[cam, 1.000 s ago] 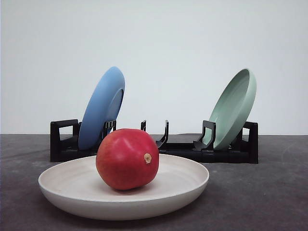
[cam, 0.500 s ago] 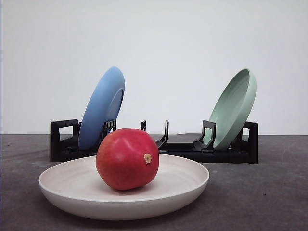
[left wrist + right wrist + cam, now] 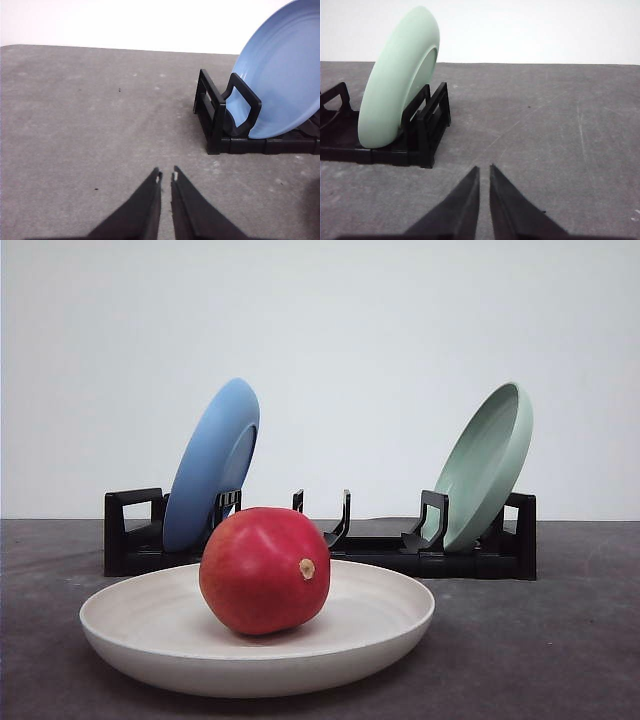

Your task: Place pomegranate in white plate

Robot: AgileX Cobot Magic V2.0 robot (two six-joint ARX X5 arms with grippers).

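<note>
now the pomegranate [image 3: 264, 570] sits in the white plate [image 3: 385, 625].
left tool [image 3: 166, 176] and right tool [image 3: 484, 169] nearly closed, empty, over the surface [image 3: 90, 130].

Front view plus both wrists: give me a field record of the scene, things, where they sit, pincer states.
pomegranate: resting in the white plate, stem nub facing the camera
blue plate: tilted in the left end of the black rack
green plate: tilted in the rack's right end
left pincer: shut, empty, over bare table
right pincer: shut, empty, over bare table
task status: fruit appears placed
</note>
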